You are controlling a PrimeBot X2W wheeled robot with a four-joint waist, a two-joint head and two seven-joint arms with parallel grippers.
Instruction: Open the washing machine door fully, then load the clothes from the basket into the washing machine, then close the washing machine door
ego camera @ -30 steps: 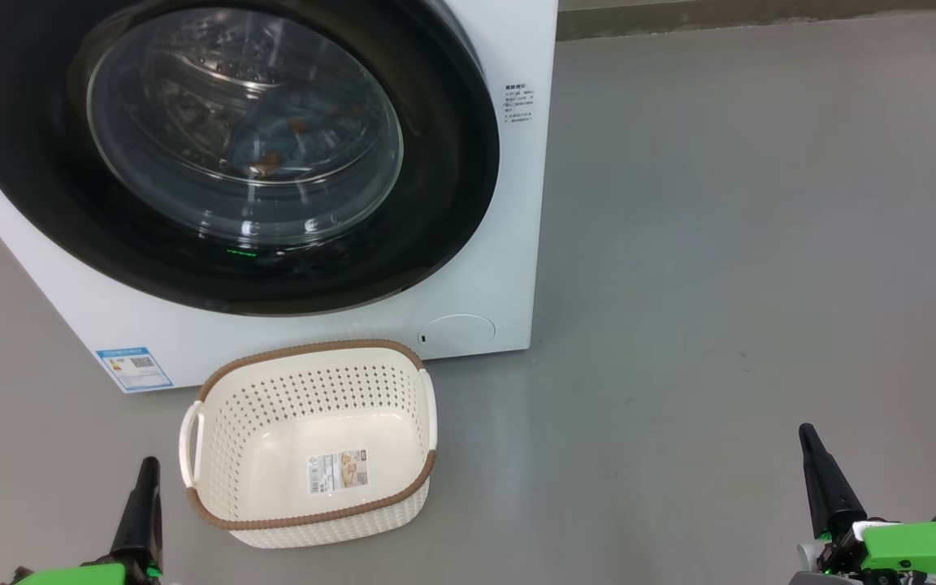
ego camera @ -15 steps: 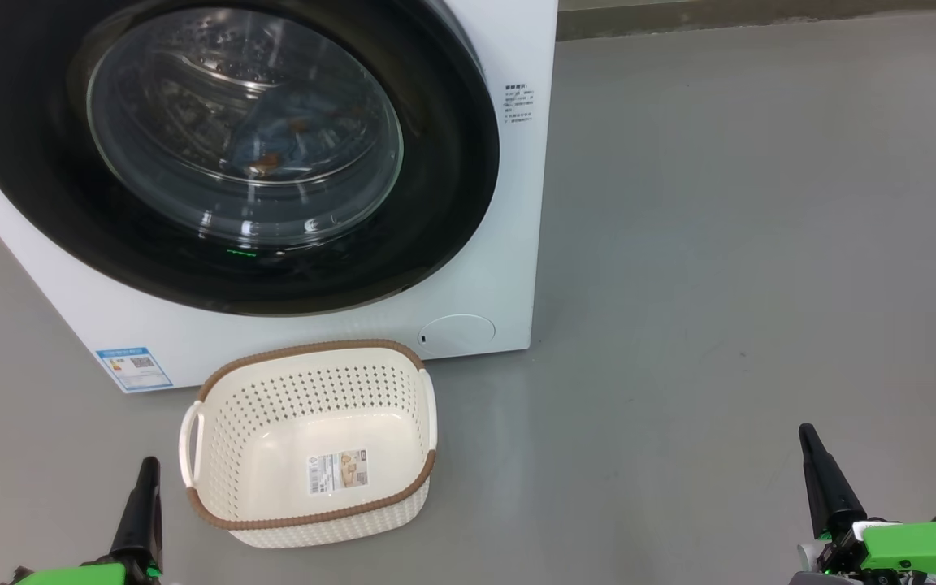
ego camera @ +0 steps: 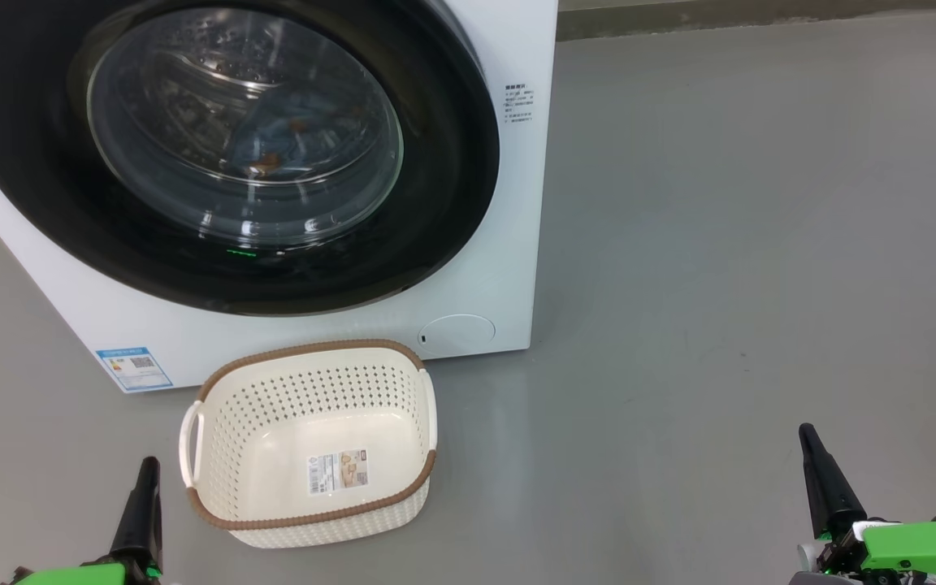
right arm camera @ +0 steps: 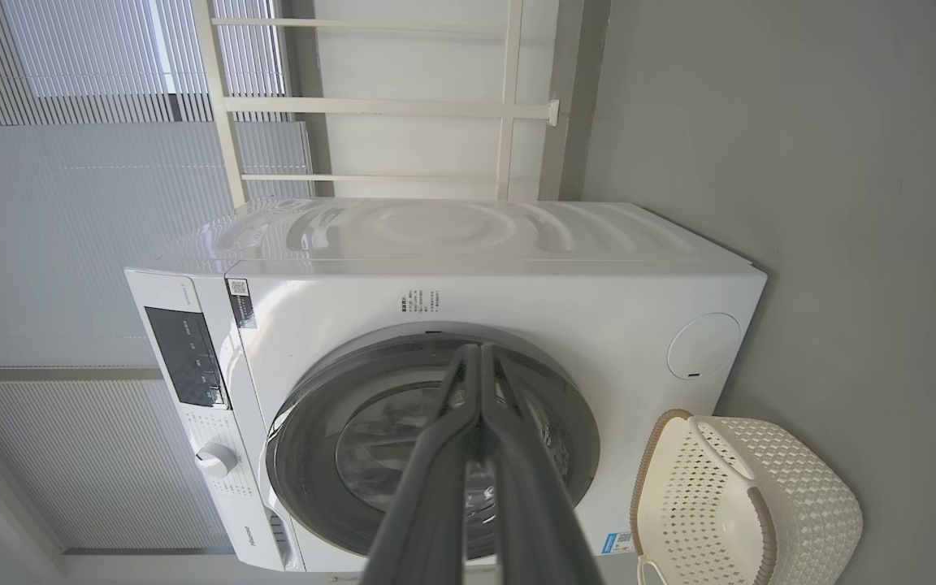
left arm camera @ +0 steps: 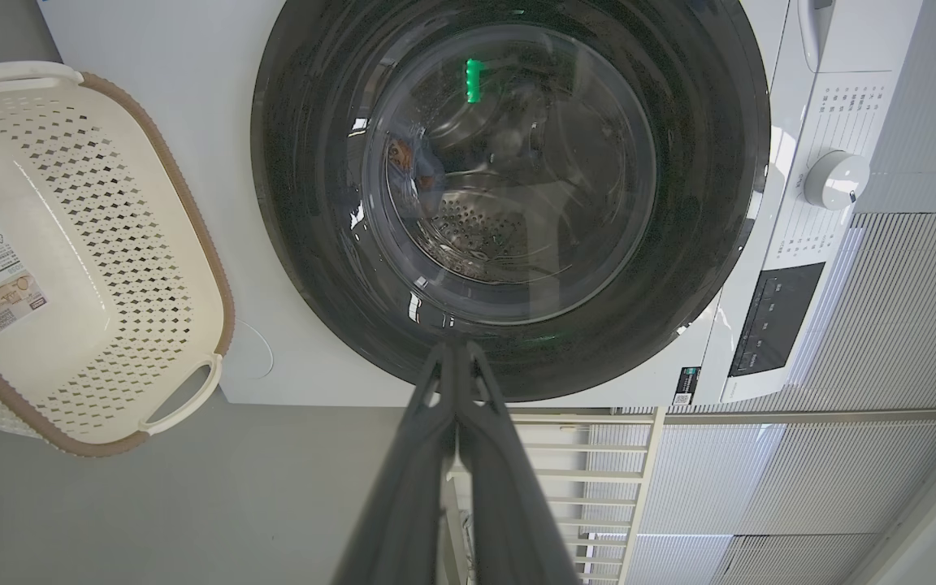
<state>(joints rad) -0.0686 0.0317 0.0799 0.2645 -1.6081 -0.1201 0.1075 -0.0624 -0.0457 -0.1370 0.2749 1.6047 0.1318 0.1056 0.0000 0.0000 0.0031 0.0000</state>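
Observation:
The white washing machine [ego camera: 509, 203] stands at the upper left with its black-ringed glass door [ego camera: 452, 162] lying flat against the front. Through the glass I make out the clothes [ego camera: 281, 146], blue with orange-brown spots, inside the drum. The cream basket [ego camera: 216, 479] sits on the floor just in front of the machine, with just a sticker on its floor. My left gripper [ego camera: 145, 467] is shut at the lower left, beside the basket. My right gripper [ego camera: 805, 433] is shut at the lower right, far from both. The wrist views show the door [left arm camera: 704, 203] [right arm camera: 305, 455] and basket [left arm camera: 192, 244] [right arm camera: 809, 504].
Grey floor [ego camera: 720, 244] stretches to the right of the machine. A control panel with a white dial [left arm camera: 838, 179] sits on the machine's top front. Behind it are white window bars and blinds [right arm camera: 70, 203].

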